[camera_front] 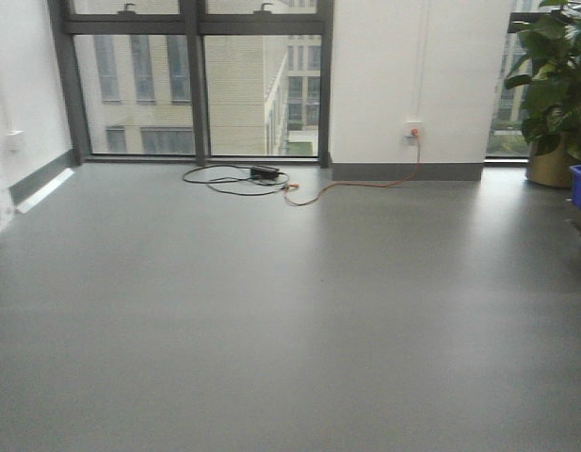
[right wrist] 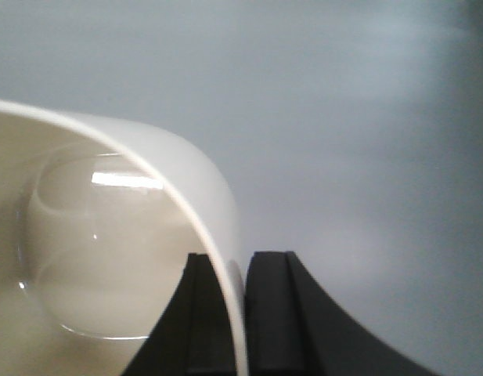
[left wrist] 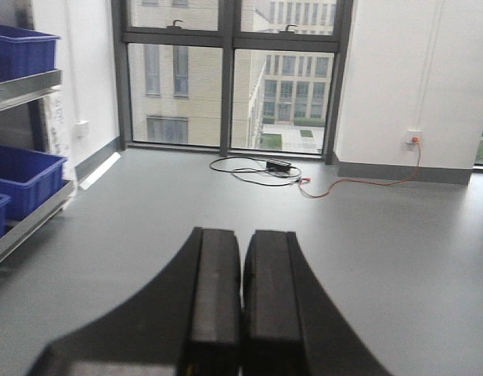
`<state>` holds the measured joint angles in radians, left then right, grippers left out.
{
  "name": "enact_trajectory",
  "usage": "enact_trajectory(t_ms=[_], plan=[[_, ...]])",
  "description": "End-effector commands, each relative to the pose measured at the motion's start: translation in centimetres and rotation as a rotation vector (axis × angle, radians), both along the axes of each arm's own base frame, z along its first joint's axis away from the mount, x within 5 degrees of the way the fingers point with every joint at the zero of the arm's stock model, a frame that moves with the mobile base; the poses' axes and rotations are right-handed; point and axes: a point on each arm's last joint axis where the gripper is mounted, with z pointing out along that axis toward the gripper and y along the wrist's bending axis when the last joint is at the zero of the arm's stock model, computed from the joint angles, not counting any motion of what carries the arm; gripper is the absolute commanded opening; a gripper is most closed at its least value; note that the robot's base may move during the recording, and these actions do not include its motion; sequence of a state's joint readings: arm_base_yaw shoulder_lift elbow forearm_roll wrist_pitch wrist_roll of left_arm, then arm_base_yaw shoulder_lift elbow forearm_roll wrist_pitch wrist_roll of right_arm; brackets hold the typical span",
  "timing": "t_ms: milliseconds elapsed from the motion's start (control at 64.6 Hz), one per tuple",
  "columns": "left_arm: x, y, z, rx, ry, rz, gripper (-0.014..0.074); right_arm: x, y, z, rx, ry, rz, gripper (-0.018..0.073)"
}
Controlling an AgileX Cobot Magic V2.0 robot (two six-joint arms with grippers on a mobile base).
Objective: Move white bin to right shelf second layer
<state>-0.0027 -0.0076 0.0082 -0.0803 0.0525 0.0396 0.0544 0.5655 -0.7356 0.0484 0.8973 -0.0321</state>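
The white bin (right wrist: 108, 258) — glossy cream plastic, smooth curved wall, rounded base — hangs over grey floor (right wrist: 366, 117), its mouth facing the right wrist camera. The right gripper (right wrist: 235, 265) pinches its rim, 1 finger inside, 1 outside. The left gripper (left wrist: 243, 235) is closed, empty.

The left gripper (left wrist: 241, 235) is showing two matte black fingers (left wrist: 216, 298) (dull rather than glossy), each carrying a flat rectangular pad and flaring outward in a smooth curve toward its base; the right gripper (right wrist: 232, 260) is wearing the same black, flat-faced, curve-shouldered fingers (right wrist: 271, 313)
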Motion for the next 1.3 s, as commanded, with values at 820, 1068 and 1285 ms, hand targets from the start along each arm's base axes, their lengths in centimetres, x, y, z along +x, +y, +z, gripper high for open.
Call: enact_trajectory(t_ms=[820,1068,1285], plan=[[-0.04,0.07,-0.09,-0.011,-0.070,0.007,0.0085,0.33,-0.01,1.46,0.006,-0.104,-0.004,0.0078],[-0.04,0.07,-0.09,-0.011,-0.070,0.007,0.0085,0.33,-0.01,1.46,0.006,-0.104,-0.004,0.0078],[-0.04,0.07,-0.09,-0.011,-0.070,0.007,0.0085,0.33,-0.01,1.46,0.007,-0.104,-0.004,0.0078]])
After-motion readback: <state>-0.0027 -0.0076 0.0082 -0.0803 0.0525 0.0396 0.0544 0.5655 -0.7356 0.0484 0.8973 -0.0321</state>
